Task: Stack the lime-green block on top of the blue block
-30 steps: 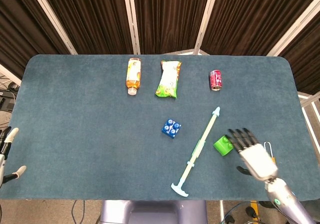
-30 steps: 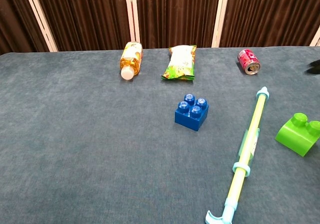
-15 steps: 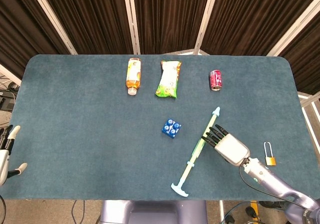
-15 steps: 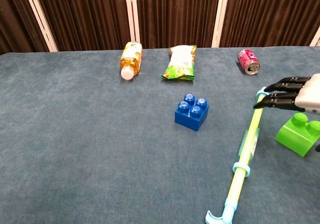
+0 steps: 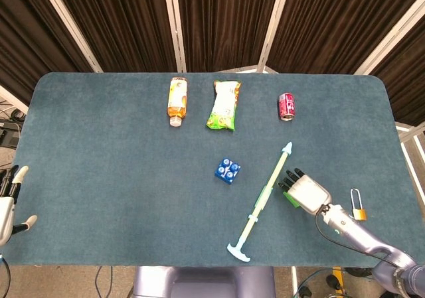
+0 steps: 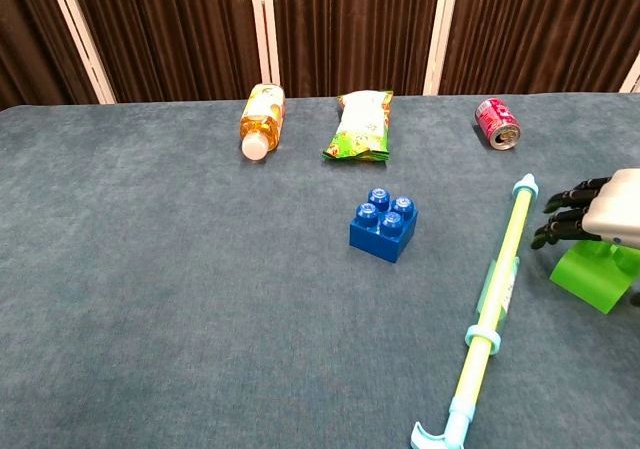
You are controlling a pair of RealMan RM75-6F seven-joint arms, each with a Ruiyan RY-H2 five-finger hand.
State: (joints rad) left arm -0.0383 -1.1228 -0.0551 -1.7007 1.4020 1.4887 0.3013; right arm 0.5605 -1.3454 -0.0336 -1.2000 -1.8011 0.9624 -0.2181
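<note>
Green block (image 6: pixel 598 277) sits at the table's right side, about 4 o'clock from the blue block (image 6: pixel 384 223), well apart from it. Your right hand (image 6: pixel 600 214) is on top of the green block, palm down, covering its top; only the lower body shows in the chest view, and in the head view just a green sliver shows at the hand's left edge (image 5: pixel 286 196). Dark fingers (image 6: pixel 568 221) curl down over the block's 9 o'clock side. Can't tell if you've actually got a grip on it or are only resting on it.

Blue block (image 5: pixel 228 170) stands studs up, alone near table centre, nothing on it.

The long pale-green and blue syringe-like toy (image 5: pixel 263 200) lies diagonally between the two blocks, tip at 1 o'clock, T-handle at 7 o'clock, just beside your right fingers but not clearly touching.

A padlock (image 5: pixel 358 209) lies at 3 o'clock of the right hand, near the table edge.

Along the far side: bottle (image 5: pixel 176 101) lying down, snack bag (image 5: pixel 224 105) beside it, red can (image 5: pixel 286 106) on its side further right.

Your left hand (image 5: pixel 8 202) is off the table's left edge at 8 o'clock, fingers straight and spread, holding nothing.
</note>
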